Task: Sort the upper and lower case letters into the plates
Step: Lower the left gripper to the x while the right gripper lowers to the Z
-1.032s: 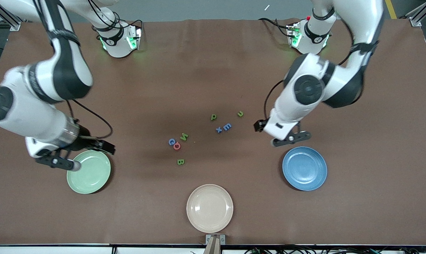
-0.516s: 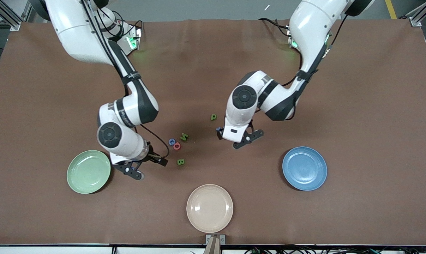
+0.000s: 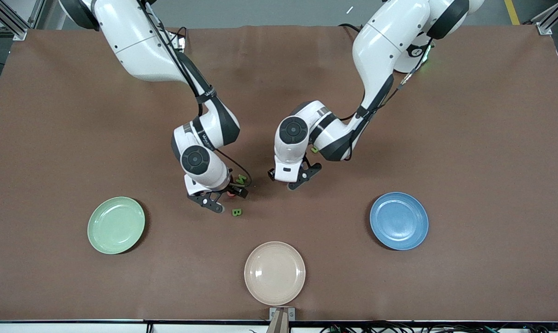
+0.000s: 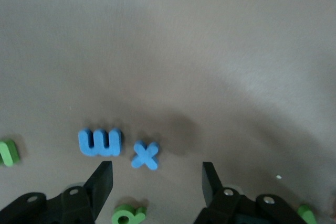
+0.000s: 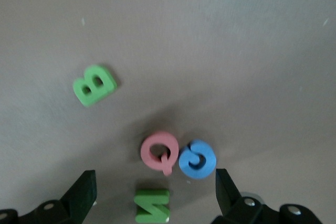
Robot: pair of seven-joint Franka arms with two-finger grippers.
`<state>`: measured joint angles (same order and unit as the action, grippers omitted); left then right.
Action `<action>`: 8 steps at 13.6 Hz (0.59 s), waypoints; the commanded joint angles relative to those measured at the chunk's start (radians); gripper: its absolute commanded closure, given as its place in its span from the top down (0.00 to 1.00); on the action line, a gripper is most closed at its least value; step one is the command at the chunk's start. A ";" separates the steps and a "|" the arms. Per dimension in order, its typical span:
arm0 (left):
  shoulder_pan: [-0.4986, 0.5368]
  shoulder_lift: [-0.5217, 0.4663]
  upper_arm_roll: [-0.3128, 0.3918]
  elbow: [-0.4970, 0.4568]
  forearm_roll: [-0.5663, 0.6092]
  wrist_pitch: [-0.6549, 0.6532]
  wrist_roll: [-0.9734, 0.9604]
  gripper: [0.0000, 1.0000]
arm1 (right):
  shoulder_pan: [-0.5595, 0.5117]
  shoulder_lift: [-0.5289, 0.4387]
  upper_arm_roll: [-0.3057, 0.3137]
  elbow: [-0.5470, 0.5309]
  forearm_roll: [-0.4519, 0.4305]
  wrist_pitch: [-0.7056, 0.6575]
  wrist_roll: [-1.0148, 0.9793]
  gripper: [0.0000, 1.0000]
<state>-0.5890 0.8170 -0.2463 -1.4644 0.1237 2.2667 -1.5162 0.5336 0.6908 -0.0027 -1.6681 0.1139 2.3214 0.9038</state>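
Matte brown surface (image 3: 468, 138) carries chunky foam letters. Left gripper (image 4: 156, 182) over blue x (image 4: 145, 155), fingers apart. Right gripper (image 5: 155, 195) over red Q (image 5: 159, 152), fingers apart.

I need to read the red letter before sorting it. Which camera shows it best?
The right wrist view: the red letter lies flat in full sight, a Q touching the blue letter. In the front view only a sliver shows beside the right gripper. The left wrist view misses it.
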 commanded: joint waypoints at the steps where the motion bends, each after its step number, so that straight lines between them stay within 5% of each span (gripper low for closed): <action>1: -0.011 0.010 0.005 0.019 0.005 -0.006 -0.062 0.76 | 0.013 -0.028 -0.008 -0.047 0.018 0.009 0.007 1.00; 8: -0.008 0.050 0.004 0.019 0.004 -0.006 -0.096 0.71 | 0.045 -0.028 -0.008 -0.070 0.020 0.012 0.024 0.92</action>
<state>-0.5936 0.8535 -0.2433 -1.4644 0.1236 2.2661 -1.5924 0.5544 0.6904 -0.0026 -1.6918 0.1146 2.3214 0.9149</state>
